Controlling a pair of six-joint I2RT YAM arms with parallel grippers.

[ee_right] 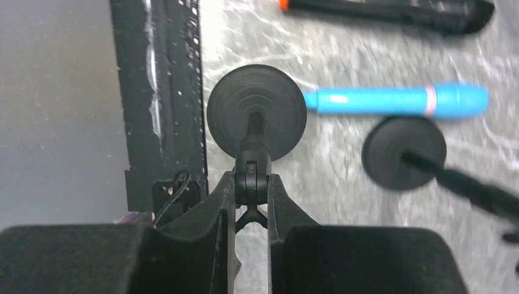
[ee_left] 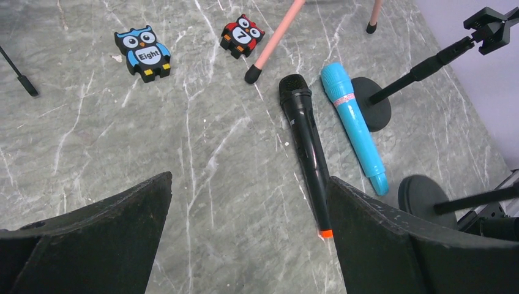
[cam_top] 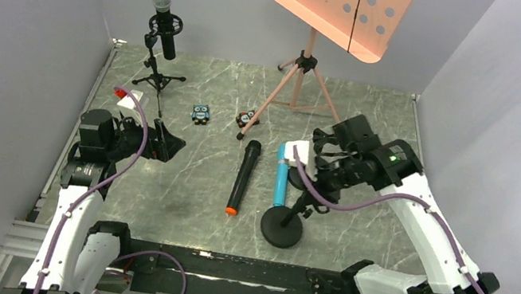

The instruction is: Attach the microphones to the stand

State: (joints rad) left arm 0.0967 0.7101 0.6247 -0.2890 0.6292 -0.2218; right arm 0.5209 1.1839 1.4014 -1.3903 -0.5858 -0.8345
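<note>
Top external shows the black microphone (cam_top: 242, 180) and turquoise microphone (cam_top: 280, 184) lying side by side on the table (cam_top: 186, 182), long axes running near to far, heads away from the arms. Right gripper (ee_right: 251, 180) pinches the stand (ee_right: 278, 116) by its stem; left gripper (ee_left: 250, 177) gapes wide, empty.

Left arm (cam_top: 71, 219): rises from its base, elbow bent, wrist about level. Left gripper (cam_top: 175, 146) points inward and downward, jaws spread wide.

Right arm (cam_top: 433, 230): reaches inward from its base, wrist pitched down. Right gripper (ee_right: 251, 199) has its jaws pinched on the stand (ee_right: 256, 110), with the upper stem between them, one finger on each side.
</note>
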